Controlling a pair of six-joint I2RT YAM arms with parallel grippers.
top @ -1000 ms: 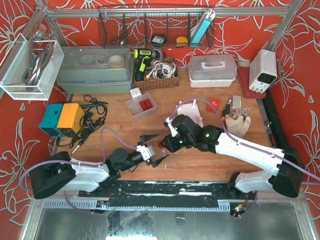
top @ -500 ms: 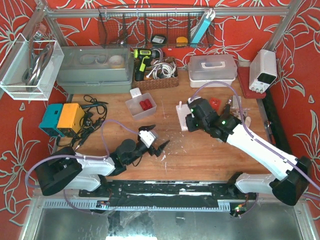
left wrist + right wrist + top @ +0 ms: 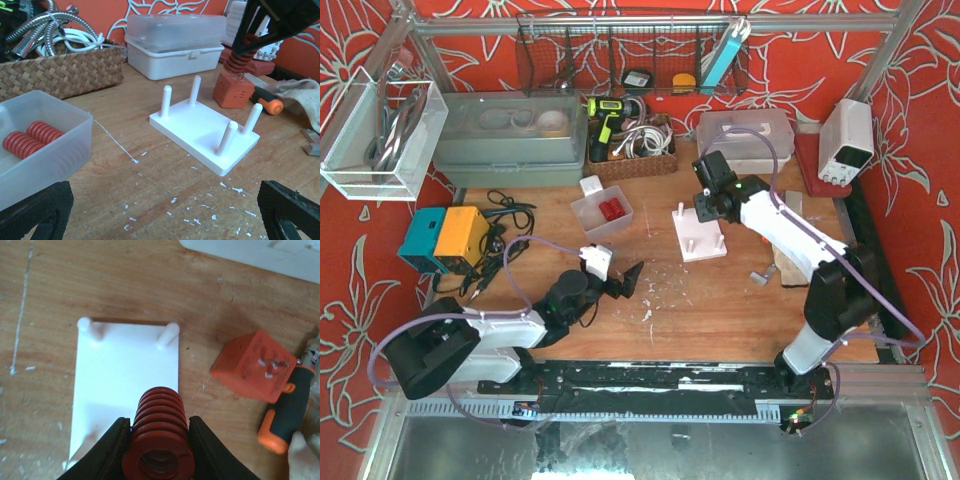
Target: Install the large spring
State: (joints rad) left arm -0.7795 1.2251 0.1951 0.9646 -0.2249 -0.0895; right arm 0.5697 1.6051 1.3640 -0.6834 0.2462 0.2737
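Observation:
My right gripper (image 3: 159,421) is shut on the large red spring (image 3: 159,440), which it holds upright above the far edge of the white peg plate (image 3: 125,385). The plate has four upright white pegs, all bare. In the top view the right gripper (image 3: 711,204) hangs over the plate's (image 3: 700,245) far end. The left wrist view shows the spring (image 3: 239,56) in the air behind the plate (image 3: 200,131), clear of the pegs. My left gripper (image 3: 623,283) is open and empty, low over the table, left of the plate.
A clear bin (image 3: 55,160) holding small red springs (image 3: 30,140) stands left of the plate. An orange block (image 3: 255,365) and an orange-handled screwdriver (image 3: 285,420) lie right of it. A wicker basket (image 3: 65,75) and a white lidded box (image 3: 175,45) stand behind.
My right arm has swung from the table's middle toward the far side and now holds the spring over the peg plate. My left arm has turned toward the plate, still open.

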